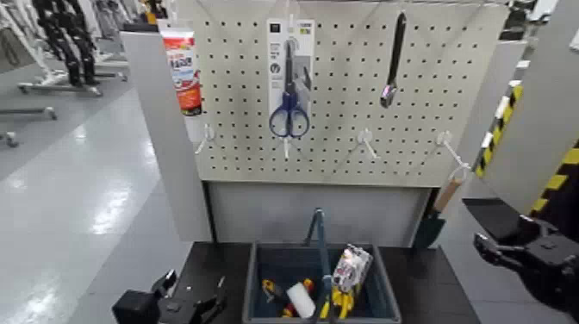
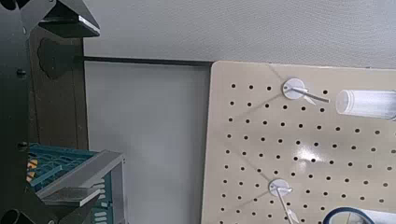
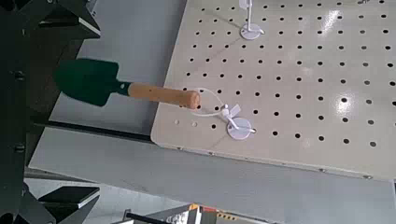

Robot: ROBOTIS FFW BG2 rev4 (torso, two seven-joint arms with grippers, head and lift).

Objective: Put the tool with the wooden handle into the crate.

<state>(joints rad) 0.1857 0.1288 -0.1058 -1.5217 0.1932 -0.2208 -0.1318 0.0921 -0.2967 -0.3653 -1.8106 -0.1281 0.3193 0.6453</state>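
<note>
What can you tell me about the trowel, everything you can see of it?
The trowel has a light-brown wooden handle, a short dark neck and a dark green blade, metallic in look, tapering to a rounded point. It hangs blade down, tilted, from a white loop through its handle's end, on the lowest right hook of the pegboard. It is outside the crate, to its right. The right tool is beside it, open, not touching it.

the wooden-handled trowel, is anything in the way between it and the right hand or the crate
Nothing visible stands between the right hand and the trowel. Toward the crate, only its own side wall and raised central handle could obstruct.
</note>
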